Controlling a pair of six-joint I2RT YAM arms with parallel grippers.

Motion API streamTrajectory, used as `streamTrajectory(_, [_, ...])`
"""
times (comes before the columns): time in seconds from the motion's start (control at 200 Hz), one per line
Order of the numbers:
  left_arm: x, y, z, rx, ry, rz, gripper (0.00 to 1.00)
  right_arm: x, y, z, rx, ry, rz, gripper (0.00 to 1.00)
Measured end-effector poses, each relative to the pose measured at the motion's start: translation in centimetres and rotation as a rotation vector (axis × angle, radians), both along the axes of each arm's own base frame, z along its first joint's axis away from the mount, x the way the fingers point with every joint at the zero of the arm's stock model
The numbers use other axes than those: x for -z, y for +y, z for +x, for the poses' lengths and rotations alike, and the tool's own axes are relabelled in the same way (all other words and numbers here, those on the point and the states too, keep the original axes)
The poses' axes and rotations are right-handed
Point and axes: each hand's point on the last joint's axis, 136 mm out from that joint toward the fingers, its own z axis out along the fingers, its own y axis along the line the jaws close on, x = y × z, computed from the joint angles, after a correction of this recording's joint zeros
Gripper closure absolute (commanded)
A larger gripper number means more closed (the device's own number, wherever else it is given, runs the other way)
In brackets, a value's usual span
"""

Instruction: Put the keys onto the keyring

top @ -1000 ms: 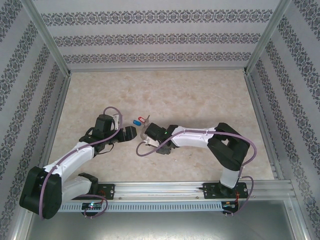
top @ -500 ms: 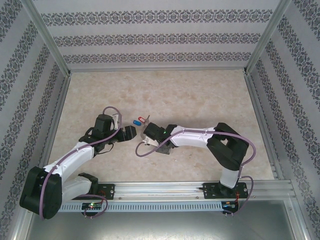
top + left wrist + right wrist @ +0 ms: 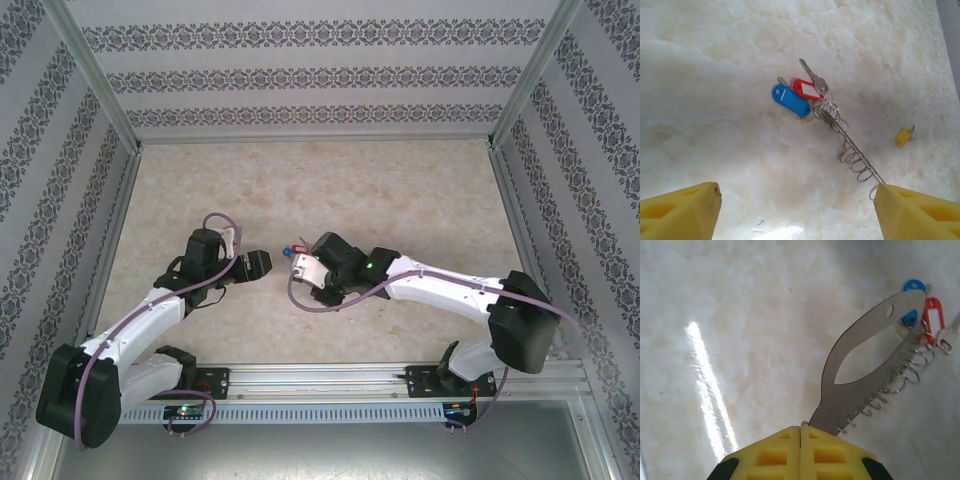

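**Keyring pinched at one end: twist and snag risk**

Right claw [image 3: 800, 432] is pressed together on the base of the keyring [image 3: 835, 402]. Left claw [image 3: 796, 194] is spread and holds nothing. The keyring is a thin, flat grey metal oval loop with small wire split rings [image 3: 855, 160] along one edge. The blue key [image 3: 790, 100] and red key [image 3: 807, 90], with glossy plastic heads, lie at its far tip; can't tell if they're hooked on. The yellow key [image 3: 903, 136] lies apart on the smooth marbled table [image 3: 715, 75].

Risks, as I judge them:
- The slick plate could pivot in the pinch.
- The rings could tangle.
- The tiny yellow key lies flat and could skid away from the fingers.
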Motion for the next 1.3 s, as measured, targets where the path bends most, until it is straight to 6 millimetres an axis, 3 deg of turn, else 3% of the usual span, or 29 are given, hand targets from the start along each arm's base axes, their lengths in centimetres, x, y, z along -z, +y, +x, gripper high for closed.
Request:
streamTrajectory(0.37, [-2.3, -1.7, -1.5, 0.082, -0.065, -0.084, 0.30, -1.1, 0.6, -0.8, 0.043, 0.153, 0.225, 1.00])
streamTrajectory(0.674, [-7.7, -4.1, -3.6, 0.203, -0.258, -0.205, 0.38, -5.8, 0.0, 1.2, 0.102, 0.171, 0.421, 1.00])
streamTrajectory(0.869, [-8.7, -5.6, -4.7, 0.278, -0.302, -0.271, 0.48, -7.3, -0.2, 1.9, 0.122, 0.209, 0.497, 1.00])
streamTrajectory(0.969, [-9.3, -6.6, -5.4, 0.331, -0.328, -0.300, 0.48, -7.9, 0.0, 1.8, 0.118, 0.237, 0.536, 1.00])
streamTrajectory(1.169, [-11.7, -8.5, -7.0, 0.438, -0.441, -0.362, 0.39, -10.1, 0.4, 1.4, 0.096, 0.259, 0.612, 1.00])
streamTrajectory(1.299, [-11.8, -8.9, -7.5, 0.465, -0.504, -0.373, 0.39, -11.2, 0.4, 1.0, 0.085, 0.263, 0.653, 1.00])
